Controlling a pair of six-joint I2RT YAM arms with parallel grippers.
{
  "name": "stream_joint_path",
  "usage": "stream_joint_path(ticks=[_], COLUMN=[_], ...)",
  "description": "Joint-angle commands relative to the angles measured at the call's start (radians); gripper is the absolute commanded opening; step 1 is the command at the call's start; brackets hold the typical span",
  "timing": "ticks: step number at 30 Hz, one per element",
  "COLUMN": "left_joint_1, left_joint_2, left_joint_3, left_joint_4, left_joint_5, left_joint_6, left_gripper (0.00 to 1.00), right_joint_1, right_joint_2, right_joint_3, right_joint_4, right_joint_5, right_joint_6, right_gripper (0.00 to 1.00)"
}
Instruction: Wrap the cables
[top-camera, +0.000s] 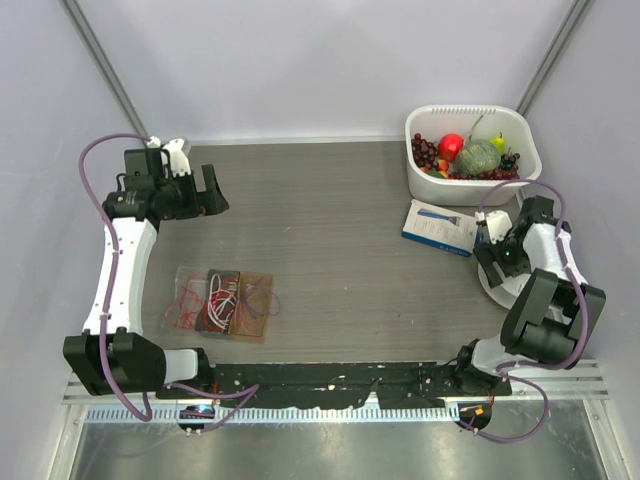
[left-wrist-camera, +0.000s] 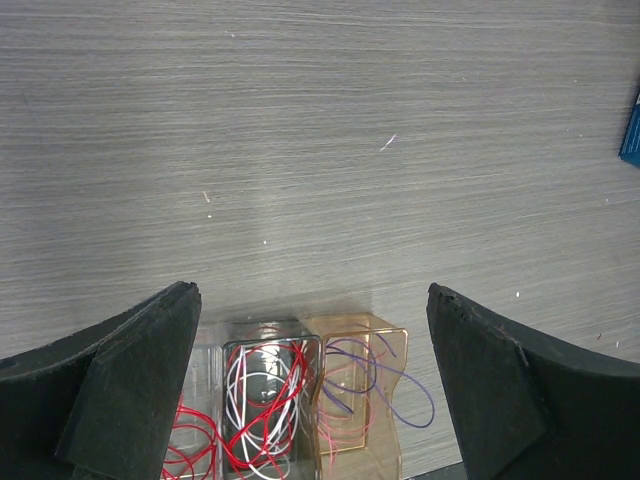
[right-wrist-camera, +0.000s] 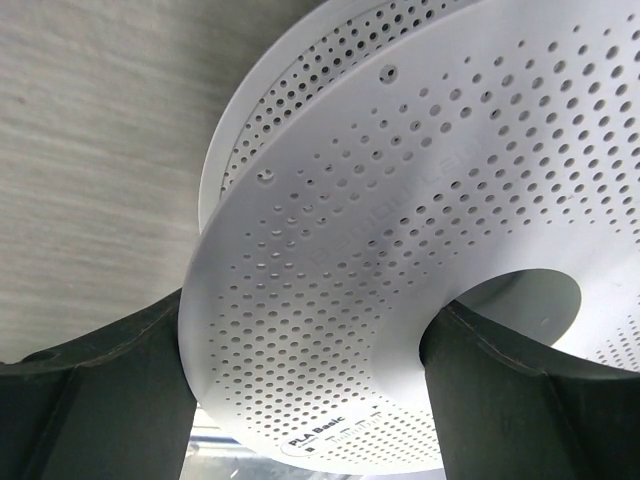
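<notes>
We are straddling the white spool (right-wrist-camera: 350, 250), just in front of the fruit bin (top-camera: 465, 110), with our right gripper (right-wrist-camera: 300, 320); we cannot tell whether it is gripping. Our left gripper (left-wrist-camera: 312, 290) is hanging released, far left of the bin.

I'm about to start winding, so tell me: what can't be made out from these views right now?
- Thin dark wire: not found in any view; perhaps too fine from above, and the spool fills the right wrist view.
- Right gripper: straddles the spool flange; whether it touches is unclear, as the flange covers the contact.
- Spool from above: mostly under the right arm.
- Clear boxes of wire: cut by the left wrist view's bottom edge.
</notes>
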Motion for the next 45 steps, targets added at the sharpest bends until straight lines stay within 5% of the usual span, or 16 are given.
stream_joint_path(ticks=[1,12,26,36,45], left_joint_1=[-0.001,0.0,0.014,0.052,0.052], left_joint_2=[0.008,0.027,0.068,0.01,-0.005], left_joint_3=[0.046,0.048,0.104,0.08,0.058], left_joint_4=[0.01,0.0,-0.148,-0.204,-0.41], left_joint_5=[0.026,0.034,0.14,0.168,0.109], left_joint_6=[-0.005,-0.022,-0.002,0.101,0.386], left_gripper=[1.0,1.0,1.0,1.0,1.0], right_joint_1=[-0.059,-0.007,0.807,1.162,1.26], right_joint_2=[-0.1,-0.111,0.056,0.151,0.318], right_joint_3=[0.028,0.371,0.521,0.358,0.367], right_joint_4=[-0.097,-0.381,-0.188,0.058,0.178], right_joint_5=[0.031,-0.228,-0.102,0.034,0.108], right_joint_6=[-0.041,0.06,0.318,0.373,0.431], right_gripper=[0.36,0.33,0.34,0.37,0.38])
